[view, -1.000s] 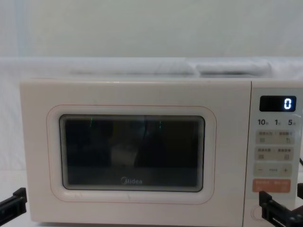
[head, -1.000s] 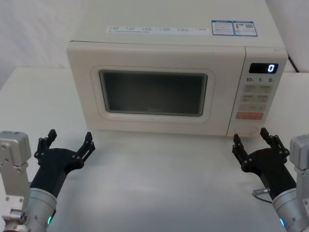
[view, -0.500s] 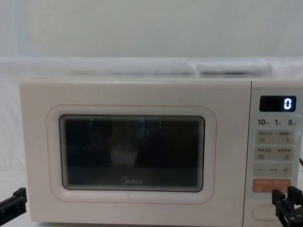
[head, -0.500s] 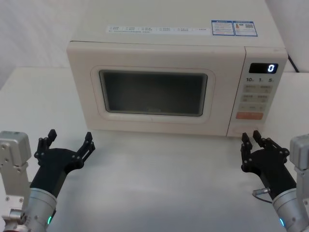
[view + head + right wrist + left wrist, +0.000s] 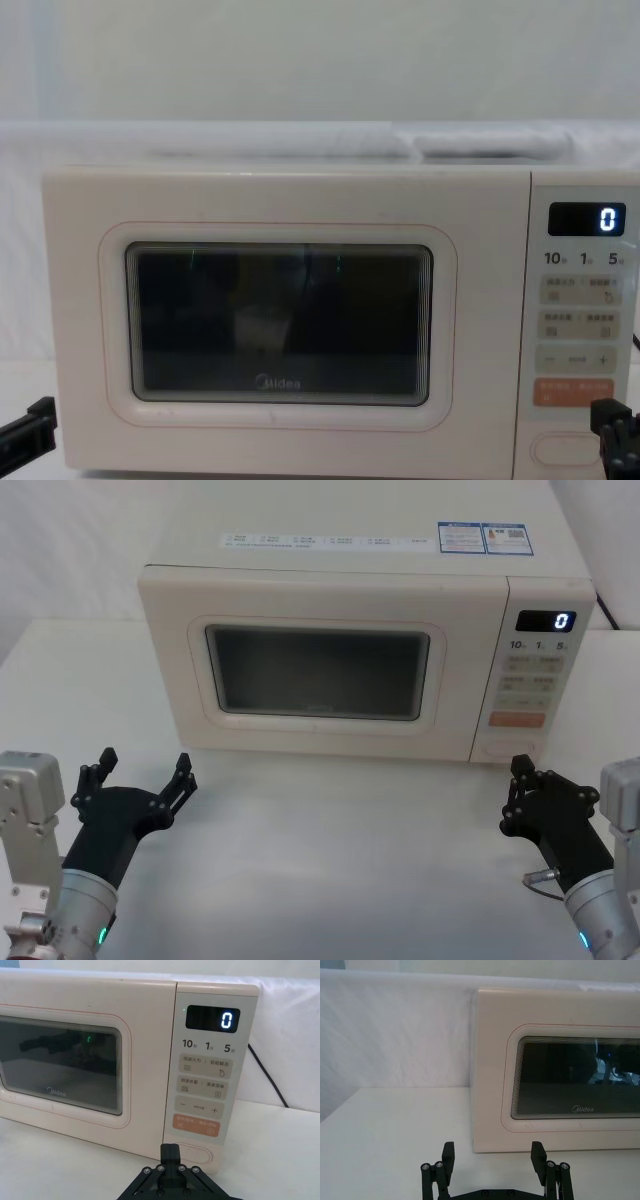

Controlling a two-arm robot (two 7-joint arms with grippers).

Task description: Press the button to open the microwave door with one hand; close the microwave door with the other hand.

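Hovering closed right gripper (image 5: 518,771) near button (image 5: 510,748); microwave door (image 5: 318,670) shut.

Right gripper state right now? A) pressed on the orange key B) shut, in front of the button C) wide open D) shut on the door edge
B: the right gripper has its fingers together, pointing at the button but short of it; the door is closed.

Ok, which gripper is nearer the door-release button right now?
Right. The right gripper, fingers shut, sits just in front of the button at the panel's bottom. The left gripper, open, is far across the table, before the microwave door's left edge.
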